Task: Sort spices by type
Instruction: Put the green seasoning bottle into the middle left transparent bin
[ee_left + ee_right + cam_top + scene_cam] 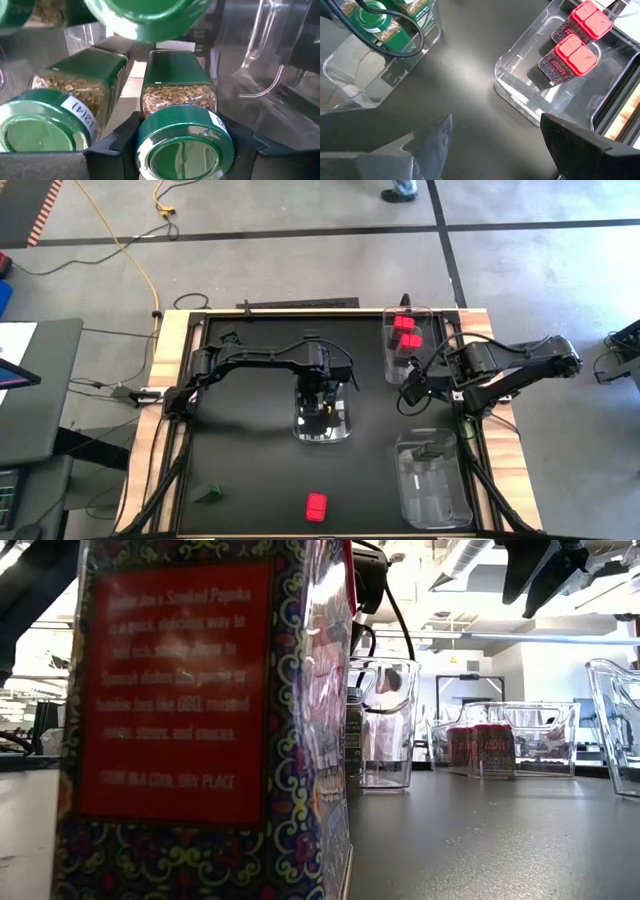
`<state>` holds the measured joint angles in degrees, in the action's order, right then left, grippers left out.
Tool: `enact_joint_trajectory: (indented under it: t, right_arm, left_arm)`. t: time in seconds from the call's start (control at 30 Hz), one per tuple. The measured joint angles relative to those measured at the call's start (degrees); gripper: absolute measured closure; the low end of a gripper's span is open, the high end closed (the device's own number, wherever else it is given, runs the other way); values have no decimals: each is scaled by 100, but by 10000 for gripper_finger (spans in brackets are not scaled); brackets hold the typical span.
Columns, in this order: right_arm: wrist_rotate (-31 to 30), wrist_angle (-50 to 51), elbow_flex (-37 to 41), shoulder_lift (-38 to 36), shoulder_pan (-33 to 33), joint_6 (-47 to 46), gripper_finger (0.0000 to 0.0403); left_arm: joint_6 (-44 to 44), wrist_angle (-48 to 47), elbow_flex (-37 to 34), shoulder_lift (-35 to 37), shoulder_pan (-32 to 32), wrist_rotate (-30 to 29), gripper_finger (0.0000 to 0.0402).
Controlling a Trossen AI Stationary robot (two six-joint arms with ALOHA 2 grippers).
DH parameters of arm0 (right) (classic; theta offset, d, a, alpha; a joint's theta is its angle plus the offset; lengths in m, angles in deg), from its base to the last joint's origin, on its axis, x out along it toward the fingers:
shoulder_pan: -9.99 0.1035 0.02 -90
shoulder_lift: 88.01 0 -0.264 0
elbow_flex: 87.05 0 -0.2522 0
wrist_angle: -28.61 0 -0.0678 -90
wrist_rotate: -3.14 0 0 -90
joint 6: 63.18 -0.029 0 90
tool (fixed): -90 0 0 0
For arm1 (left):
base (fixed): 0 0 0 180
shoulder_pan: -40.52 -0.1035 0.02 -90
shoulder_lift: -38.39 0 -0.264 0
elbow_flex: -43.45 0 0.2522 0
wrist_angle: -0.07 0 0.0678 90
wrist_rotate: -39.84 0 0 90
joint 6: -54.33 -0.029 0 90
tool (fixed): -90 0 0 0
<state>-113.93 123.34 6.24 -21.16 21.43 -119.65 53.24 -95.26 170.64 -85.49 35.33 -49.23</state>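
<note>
Robotics lab or open workshop hall. Shown by a black table (250, 470) with a wooden rim, bolted-on dark arms, standing on bare grey concrete floor (300, 260) marked with black tape lines. Yellow cable (130, 250) trailing loose across that floor. Desk (40, 390) with equipment just beside the table. Seen across the table-top: exposed ducts (470, 560) and pipes under a high white ceiling, white walls, a person (392, 688) far off in the room.
</note>
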Motion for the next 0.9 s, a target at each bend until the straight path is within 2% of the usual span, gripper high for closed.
enact_joint_trajectory:
  t: [0.27, 0.4, 0.5, 0.9]
  right_arm:
    - [0, 1, 0, 0, 2, 2, 73]
    - [0, -1, 0, 0, 4, 57, 73]
    - [0, -1, 0, 0, 2, 102, 73]
    - [2, 2, 0, 0, 3, 258, 73]
  left_arm:
    - [30, 302, 0, -9, -3, -1, 210]
    - [-6, 332, 0, -9, 6, -81, 158]
    - [4, 326, 0, -9, 6, -101, 139]
    - [379, 70, -2, -9, 6, -98, 136]
